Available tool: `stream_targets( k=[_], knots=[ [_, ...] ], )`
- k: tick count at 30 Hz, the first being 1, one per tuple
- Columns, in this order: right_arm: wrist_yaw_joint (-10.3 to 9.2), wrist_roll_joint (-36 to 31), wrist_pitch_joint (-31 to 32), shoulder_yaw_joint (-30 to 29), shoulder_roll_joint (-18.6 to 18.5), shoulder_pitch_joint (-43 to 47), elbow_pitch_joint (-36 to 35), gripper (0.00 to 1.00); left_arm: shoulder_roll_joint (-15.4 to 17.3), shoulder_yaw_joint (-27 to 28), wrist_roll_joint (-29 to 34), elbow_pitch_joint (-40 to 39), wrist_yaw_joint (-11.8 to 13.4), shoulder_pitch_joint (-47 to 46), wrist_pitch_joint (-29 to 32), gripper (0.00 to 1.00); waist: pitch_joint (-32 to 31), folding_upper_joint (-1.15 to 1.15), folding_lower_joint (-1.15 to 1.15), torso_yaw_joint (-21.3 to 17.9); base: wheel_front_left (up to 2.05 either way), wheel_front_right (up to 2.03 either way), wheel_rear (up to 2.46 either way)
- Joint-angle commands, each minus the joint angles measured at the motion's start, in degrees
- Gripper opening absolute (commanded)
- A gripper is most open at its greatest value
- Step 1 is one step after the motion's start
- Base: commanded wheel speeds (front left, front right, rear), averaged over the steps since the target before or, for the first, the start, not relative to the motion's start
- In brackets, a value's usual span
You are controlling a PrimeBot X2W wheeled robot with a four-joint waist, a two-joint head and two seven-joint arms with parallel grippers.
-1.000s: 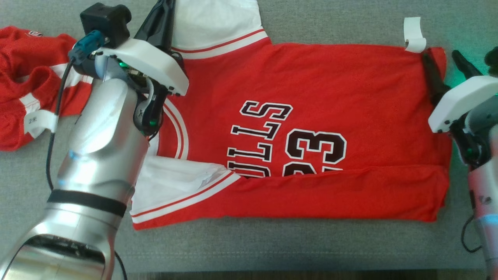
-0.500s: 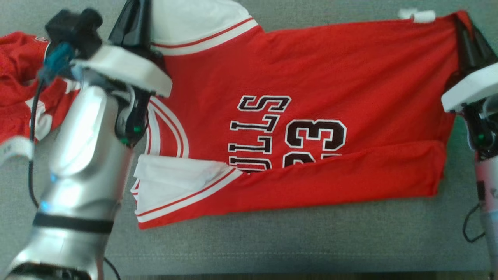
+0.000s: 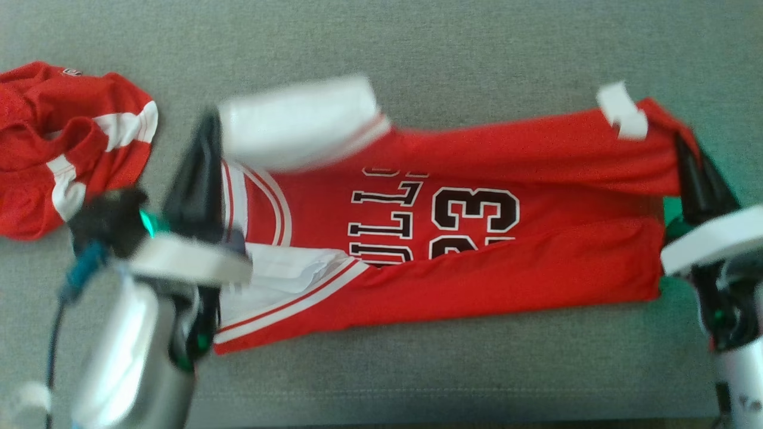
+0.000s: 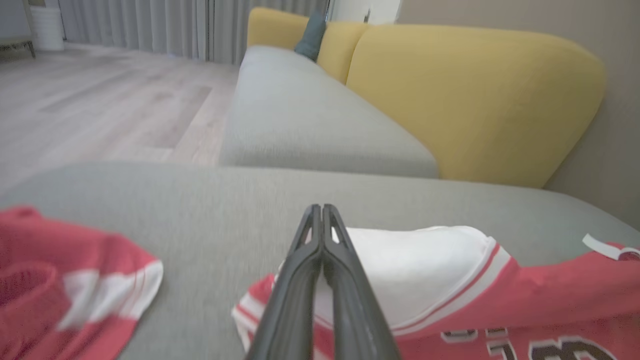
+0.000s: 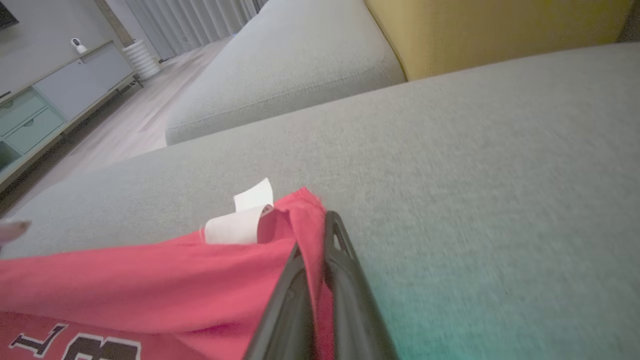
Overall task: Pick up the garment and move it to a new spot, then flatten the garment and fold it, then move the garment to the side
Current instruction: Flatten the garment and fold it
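Grey sofa seat [image 3: 417, 47], yellow backrest [image 4: 475, 100] behind. My left gripper [image 4: 319, 210], closed, pinches the red jersey [image 3: 477, 280] beside its white sleeve. My right gripper [image 3: 684, 149], closed, pinches the hem corner by the white tag [image 5: 235, 227]. The jersey spans between them. A crumpled red garment [image 3: 59, 149] lies outside my left gripper.

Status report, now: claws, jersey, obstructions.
Left claw shut on jersey by the white sleeve; right claw shut on its hem corner. Far edge raised off grey cushion, near edge folded over. Second red garment lies left, apart.
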Motion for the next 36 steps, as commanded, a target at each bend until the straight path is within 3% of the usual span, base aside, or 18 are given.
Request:
stream_targets(
  k=[1, 11, 13, 14, 15, 16, 17, 18, 26, 27, 31, 36],
  knots=[
    [-0.05, 0.3, -0.4, 0.5, -0.3, 1.0, -2.4, 0.0, 1.8, 2.0, -0.2, -2.2, 0.4, 0.8, -0.1, 0.0, -0.2, 0.0, 0.0, -0.1, 0.0, 0.0, 0.0],
    [-0.05, -2.5, -0.5, 0.8, 2.0, 8.2, -3.2, 0.02, 0.1, 0.0, -4.2, 2.9, -0.2, 10.9, 1.7, 0.0, -0.7, 0.0, 0.0, -0.4, 0.0, 0.0, 0.0],
    [-0.05, -3.2, -0.4, 0.5, 2.7, 9.6, -3.2, 0.27, -0.1, -0.1, -4.9, 4.7, -0.4, 11.4, 2.0, 0.0, -1.0, 0.0, 0.0, -0.5, 0.0, 0.0, 0.0],
    [-0.05, -3.6, -0.3, 0.3, 3.0, 10.3, -3.2, 0.54, -0.3, -0.2, -5.2, 5.5, -0.5, 11.6, 2.1, 0.0, -1.2, 0.0, 0.0, -0.5, 0.0, 0.0, 0.0],
    [-0.05, -4.2, -0.2, 0.1, 3.3, 11.1, -3.3, 0.91, -0.3, -0.3, -5.3, 6.3, -0.5, 11.8, 2.2, 0.0, -1.4, 0.0, 0.0, -0.5, 0.0, 0.0, 0.0],
    [-0.05, -4.5, -0.3, -0.1, 3.8, 11.9, -3.6, 1.0, -0.3, -0.3, -5.6, 7.2, -0.7, 11.9, 2.2, 0.0, -1.7, 0.0, 0.0, -0.4, 0.0, 0.0, 0.0],
    [-0.05, -4.9, -0.4, -0.2, 4.2, 12.7, -4.0, 1.0, -0.5, -0.1, -5.9, 8.0, -0.7, 12.0, 2.1, 0.39, -1.9, 0.0, 0.0, -0.4, 0.0, 0.0, 0.0],
    [-0.05, -5.3, -0.5, -0.3, 4.6, 13.5, -4.5, 1.0, -0.5, -0.1, -6.0, 8.6, -0.7, 12.0, 2.1, 1.0, -2.2, 0.0, 0.0, -0.5, 0.0, 0.0, 0.0],
    [-0.05, -10.2, -3.6, -1.4, 7.0, 17.2, -11.8, 1.0, -0.1, 2.1, -4.1, 8.2, 2.5, 13.0, 0.4, 1.0, -4.5, 0.0, 0.0, -1.4, 0.0, 0.0, 0.0],
    [-0.05, -11.6, -4.6, -1.2, 7.2, 17.1, -14.3, 1.0, 0.1, 3.0, -2.4, 6.1, 4.5, 13.3, 0.0, 1.0, -5.1, 0.0, 0.0, -1.8, 0.0, 0.0, 0.0],
    [-0.05, -14.4, -5.2, -0.7, 7.9, 16.0, -18.5, 1.0, 0.2, 4.4, 0.7, 0.4, 7.7, 13.9, -0.2, 1.0, -6.5, 0.0, 0.0, -2.5, 0.0, 0.0, 0.0],
    [-0.05, -15.8, -4.4, -0.1, 8.2, 15.6, -20.0, 1.0, 0.7, 4.7, 3.0, -3.9, 9.3, 14.8, -0.3, 1.0, -8.3, 0.0, 0.0, -2.8, 0.0, 0.0, 0.0]
  ],
)
